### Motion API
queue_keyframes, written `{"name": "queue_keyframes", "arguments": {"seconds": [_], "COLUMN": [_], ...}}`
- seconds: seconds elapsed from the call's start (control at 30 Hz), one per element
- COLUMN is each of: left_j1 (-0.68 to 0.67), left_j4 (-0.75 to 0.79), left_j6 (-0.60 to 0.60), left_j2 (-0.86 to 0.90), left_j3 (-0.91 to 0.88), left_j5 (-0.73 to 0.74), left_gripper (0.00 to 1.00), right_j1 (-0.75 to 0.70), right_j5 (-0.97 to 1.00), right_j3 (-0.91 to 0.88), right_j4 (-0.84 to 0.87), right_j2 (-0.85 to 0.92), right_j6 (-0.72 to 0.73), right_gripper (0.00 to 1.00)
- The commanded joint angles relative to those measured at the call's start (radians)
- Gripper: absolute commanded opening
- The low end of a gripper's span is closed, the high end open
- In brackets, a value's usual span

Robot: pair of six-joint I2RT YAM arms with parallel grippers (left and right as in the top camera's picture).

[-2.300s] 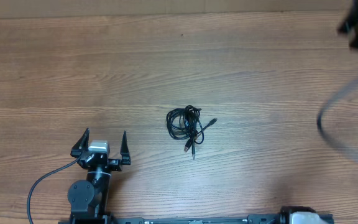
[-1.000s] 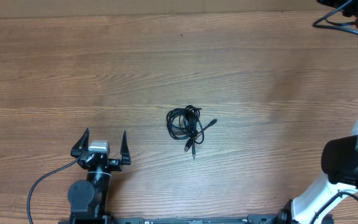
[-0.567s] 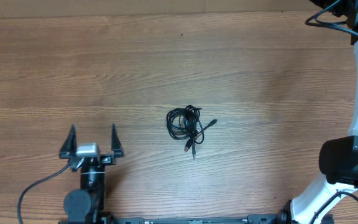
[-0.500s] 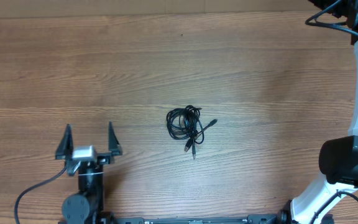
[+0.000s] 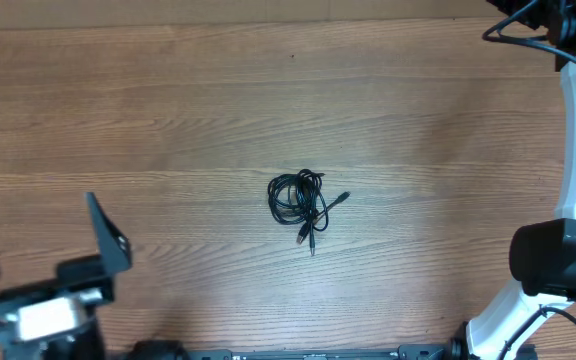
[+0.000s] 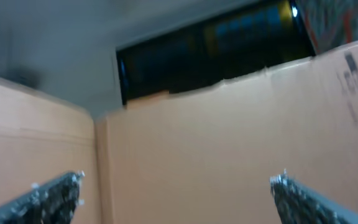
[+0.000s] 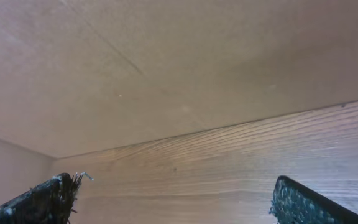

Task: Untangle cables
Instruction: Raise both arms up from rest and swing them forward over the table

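The cables (image 5: 301, 205) are thin black cords in one small tangled knot at the middle of the wooden table, with three plug ends trailing to the lower right. My left gripper (image 5: 43, 258) is raised high at the lower left, far from the knot, open and empty. In the left wrist view the gripper (image 6: 176, 194) has its fingers wide apart and faces a cardboard wall. My right gripper (image 7: 176, 200) is open and empty over the table's far edge. The cables show in neither wrist view.
The white right arm (image 5: 573, 130) runs up the right edge to the top right corner. A tan cardboard wall (image 7: 185, 62) stands behind the table's far edge. A dark opening (image 6: 210, 43) shows above the cardboard.
My left gripper has lifted off the table and swung left and up, so it looks much larger from overhead. The right arm has moved down and sideways. The cables have not moved.
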Motion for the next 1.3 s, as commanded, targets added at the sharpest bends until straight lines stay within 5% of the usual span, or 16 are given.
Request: {"name": "queue_keyframes", "arguments": {"seconds": [0.0,0.33,0.57,0.73,0.93,1.13,1.27], "left_j1": [0.006,0.009,0.063,0.115,0.121,0.057,-0.019], "left_j4": [-0.137,-0.734,-0.818,-0.761,-0.765,-0.822,-0.951], "left_j6": [0.074,0.077,-0.008,-0.146,-0.26,-0.312,-0.277], "left_j2": [0.255,1.139,1.608,1.798,1.97,2.06,2.076], "left_j3": [0.245,1.247,1.76,1.842,1.842,1.842,1.839], "left_j5": [0.058,0.323,0.666,1.123,1.501,1.556,1.303], "left_gripper": [1.0,1.0,1.0,1.0,1.0,1.0,1.0], "right_j1": [0.024,0.035,0.035,0.035,0.035,0.035,0.035], "right_j5": [0.079,0.106,0.181,0.225,0.266,0.27,0.27], "right_j3": [0.029,0.029,0.029,0.029,0.029,0.029,0.029], "right_j4": [0.016,-0.053,-0.208,-0.32,-0.357,-0.356,-0.357], "right_j2": [-0.006,-0.006,-0.006,-0.006,-0.006,-0.006,-0.006], "right_j6": [-0.007,-0.013,-0.133,-0.217,-0.237,-0.237,-0.237], "right_gripper": [1.0,1.0,1.0,1.0,1.0,1.0,1.0]}}
